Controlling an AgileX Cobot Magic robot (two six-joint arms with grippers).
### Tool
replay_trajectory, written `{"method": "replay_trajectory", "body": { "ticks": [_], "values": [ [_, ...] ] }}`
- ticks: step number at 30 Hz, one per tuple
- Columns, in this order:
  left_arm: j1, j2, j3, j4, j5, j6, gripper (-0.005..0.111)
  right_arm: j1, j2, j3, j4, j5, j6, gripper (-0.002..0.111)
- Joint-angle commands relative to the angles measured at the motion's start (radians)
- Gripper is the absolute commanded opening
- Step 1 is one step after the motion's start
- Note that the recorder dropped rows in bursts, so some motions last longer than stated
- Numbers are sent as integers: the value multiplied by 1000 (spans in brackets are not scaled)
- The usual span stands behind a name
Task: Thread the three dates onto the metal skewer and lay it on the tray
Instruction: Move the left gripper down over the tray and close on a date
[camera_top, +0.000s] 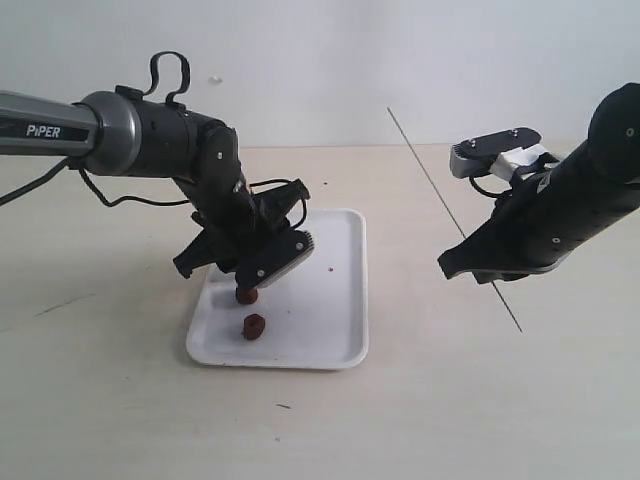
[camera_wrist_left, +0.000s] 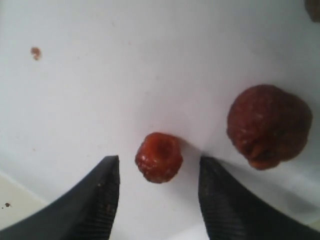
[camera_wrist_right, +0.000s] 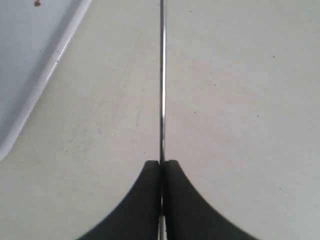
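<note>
Carefully: your left gripper (camera_wrist_left: 158, 161), open, straddles the small date (camera_wrist_left: 159, 156) at lower centre; closing off-centre could flick it away. Your right gripper (camera_wrist_right: 161, 165) pinches the metal skewer (camera_wrist_right: 161, 75), which may swivel.

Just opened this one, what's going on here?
Two arms are on a skewering job. The right gripper has its jaws shut on the metal skewer, holding it off to the side of the tray; the part of the rod in view is bare. The left gripper hangs over the tray with its jaws open on either side of a small date, not gripping it. A larger date lies beside it on the tray.
</note>
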Motion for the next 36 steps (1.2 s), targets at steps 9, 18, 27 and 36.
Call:
{"method": "replay_trajectory", "body": {
  "ticks": [9, 18, 27, 36],
  "values": [
    [-4, 5, -5, -12, -8, 1, 38, -6, -3, -9, -1, -19, -7, 0],
    [-37, 5, -5, -12, -15, 1, 41, -6, -3, -9, -1, -21, -7, 0],
    [-39, 5, -5, -10, -9, 1, 41, -6, -3, -9, -1, -21, -7, 0],
    [-37, 5, -5, -10, -9, -7, 41, -6, -3, -9, -1, -21, -7, 0]
  ]
}}
